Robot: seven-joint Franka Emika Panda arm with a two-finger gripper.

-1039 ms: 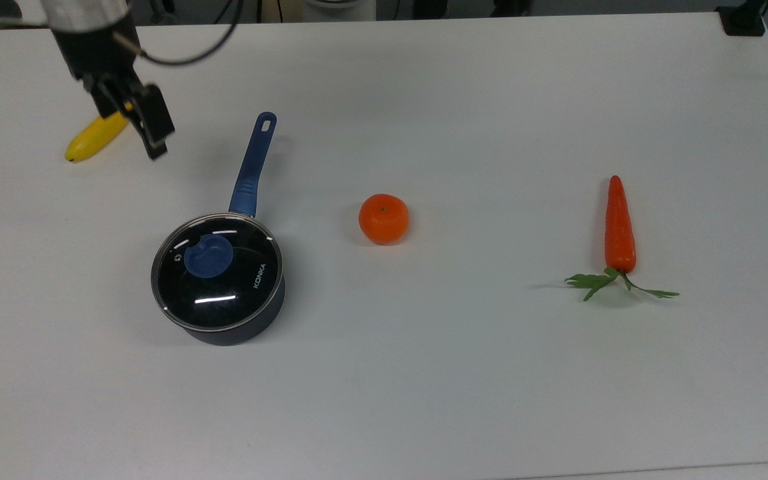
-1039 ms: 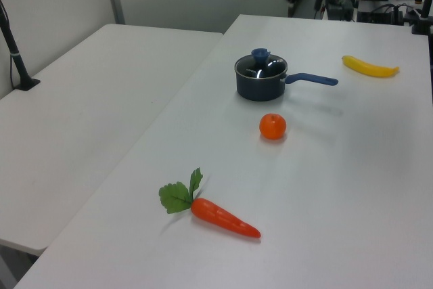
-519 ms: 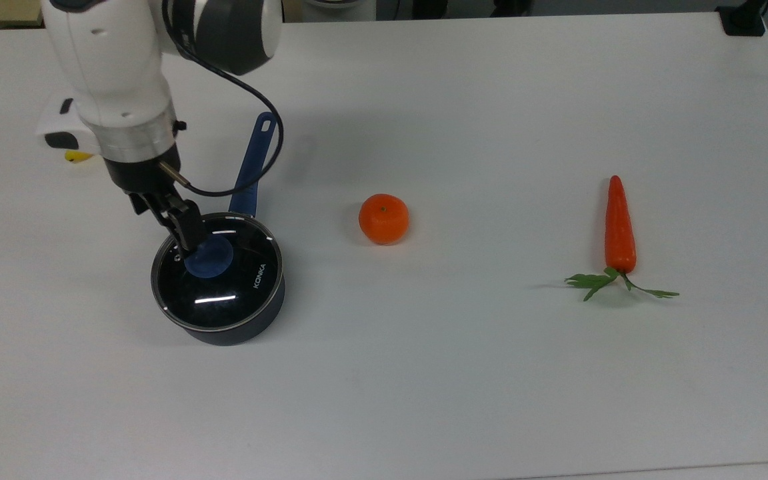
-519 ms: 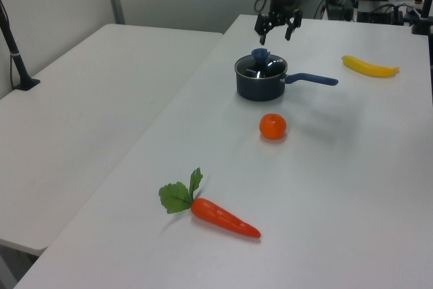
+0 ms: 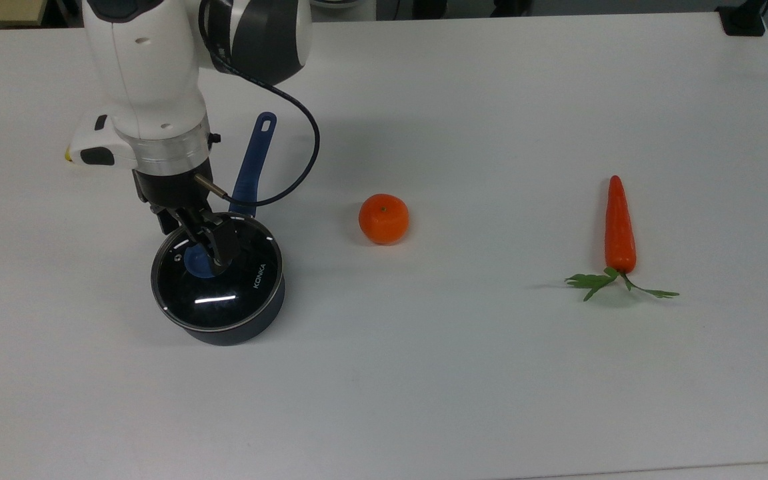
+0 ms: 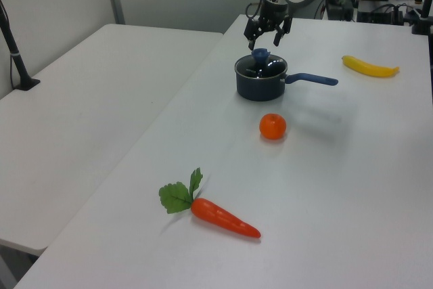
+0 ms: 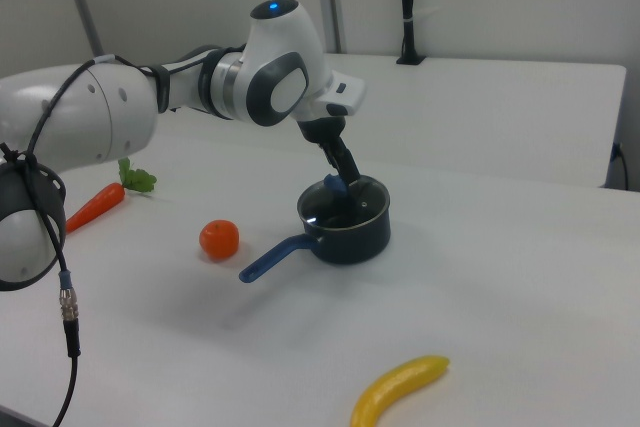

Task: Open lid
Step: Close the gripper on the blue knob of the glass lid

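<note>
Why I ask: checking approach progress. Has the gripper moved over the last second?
Yes. In the top view the gripper went from near the banana to over the lid, at its blue knob.

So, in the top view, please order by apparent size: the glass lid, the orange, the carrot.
1. Round clear glass lid with blue knob, clearly largest.
2. Orange carrot with green leaves, longer but thin.
3. Round orange fruit, smallest. The last two are close, so their order is unsure.

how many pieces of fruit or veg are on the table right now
3: an orange near the saucepan, a carrot toward the top view's right, a banana beyond the pan's handle in the left view.
</note>
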